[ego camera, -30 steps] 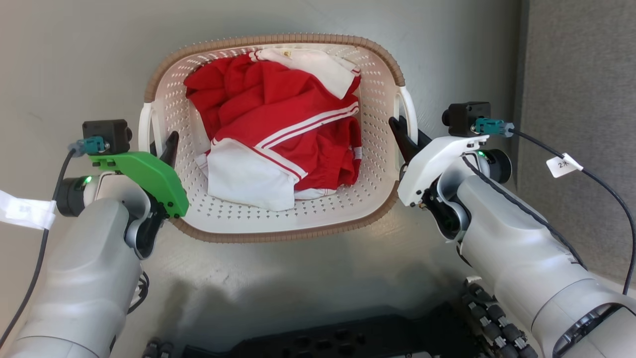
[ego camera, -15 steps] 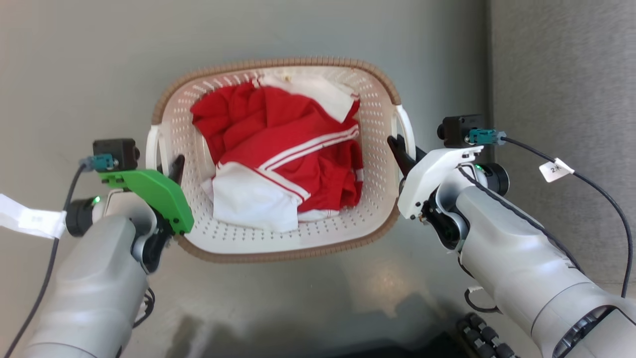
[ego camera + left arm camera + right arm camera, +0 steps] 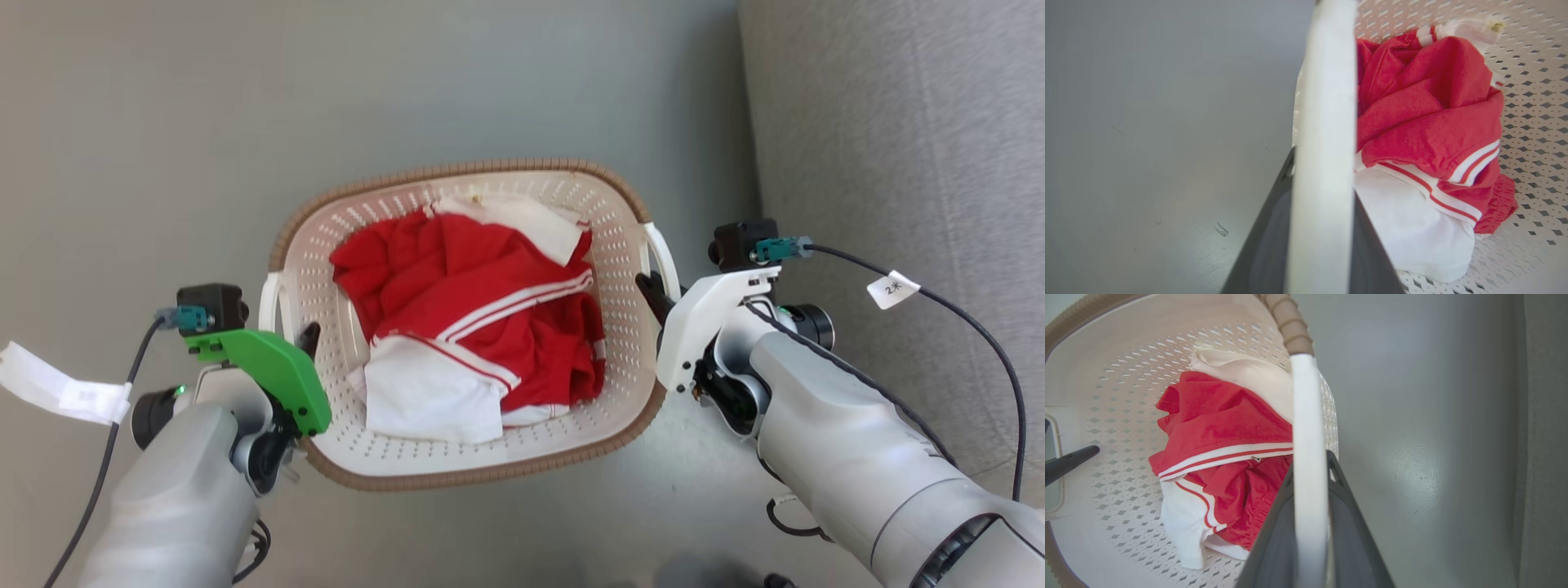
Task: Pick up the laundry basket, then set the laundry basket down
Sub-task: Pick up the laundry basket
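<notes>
Now | left end effector (image 3: pixel 295 338) | right end effector (image 3: pixel 660 292) | gripping laundry basket (image 3: pixel 457 170) handles

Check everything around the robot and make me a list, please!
Surface: smooth grey floor, a few faint scuffs.
Job's things: basket upright, red and white clothes inside.
Clutter: nothing seen.
Claws: left claw shut on the left handle; right claw shut on the right handle.
Cables: black left cable and right cable, each tagged white, hanging loose from the wrist cameras.
Surroundings: grey fabric-like surface along the right; cannot tell what it is.
</notes>
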Controlling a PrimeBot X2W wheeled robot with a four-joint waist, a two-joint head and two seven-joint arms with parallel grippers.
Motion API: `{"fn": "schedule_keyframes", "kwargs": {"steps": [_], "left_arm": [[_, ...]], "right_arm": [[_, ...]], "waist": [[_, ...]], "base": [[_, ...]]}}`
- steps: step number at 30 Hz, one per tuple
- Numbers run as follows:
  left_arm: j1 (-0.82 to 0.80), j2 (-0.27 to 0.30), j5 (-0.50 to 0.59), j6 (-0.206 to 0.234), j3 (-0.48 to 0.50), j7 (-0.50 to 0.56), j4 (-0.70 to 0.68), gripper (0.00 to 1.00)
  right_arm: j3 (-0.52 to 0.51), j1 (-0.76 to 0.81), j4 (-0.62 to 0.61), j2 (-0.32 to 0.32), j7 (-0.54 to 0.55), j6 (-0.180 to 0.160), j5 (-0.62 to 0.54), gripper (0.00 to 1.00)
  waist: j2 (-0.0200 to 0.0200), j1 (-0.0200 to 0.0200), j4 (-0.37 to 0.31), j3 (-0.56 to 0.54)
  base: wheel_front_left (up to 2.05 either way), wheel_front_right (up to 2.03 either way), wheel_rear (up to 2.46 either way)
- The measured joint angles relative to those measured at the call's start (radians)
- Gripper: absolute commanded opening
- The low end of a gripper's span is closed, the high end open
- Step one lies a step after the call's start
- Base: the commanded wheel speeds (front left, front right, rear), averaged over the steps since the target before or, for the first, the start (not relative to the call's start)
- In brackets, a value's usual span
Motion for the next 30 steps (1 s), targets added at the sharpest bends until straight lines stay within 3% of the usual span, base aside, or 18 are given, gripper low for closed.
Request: {"fn": "schedule_keyframes", "kwargs": {"steps": [30], "left_arm": [[0.228,-0.071,-0.116,0.000,-0.078,0.173,0.111,0.00]], "right_arm": [[0.105,0.213,0.087,0.007,0.225,0.022,0.106,0.00]], "waist": [[0.0000,-0.0001,-0.011,-0.441]], "base": [[0.00,0.00,0.00]]}}
